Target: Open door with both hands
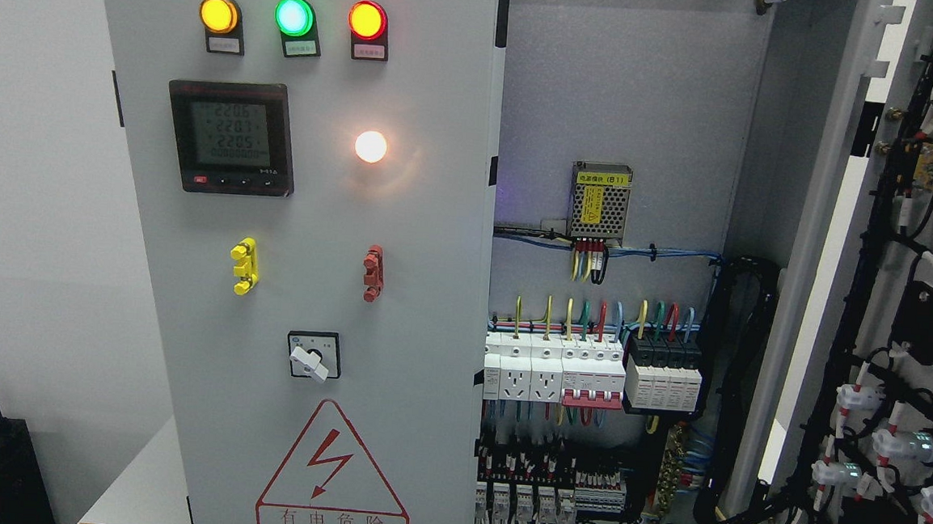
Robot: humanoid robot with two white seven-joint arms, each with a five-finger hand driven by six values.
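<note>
Reaching in now would be blind: neither robot hand shows, so you cannot tell their state. Near right, the right door [899,337] hangs wide open, its inner wiring harness [856,383] exposed to snagging. The left door [303,284] looks closed. Farther in, live breakers [589,371] risk contact.

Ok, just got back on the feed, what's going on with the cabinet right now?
Neither robot hand is in view, so nothing is being handled at this moment. The right door of the electrical cabinet already stands swung wide open, showing its wired back side, and the breakers and wiring inside are exposed. The left door is closed, with its three lamps lit and the meter showing readings.
</note>
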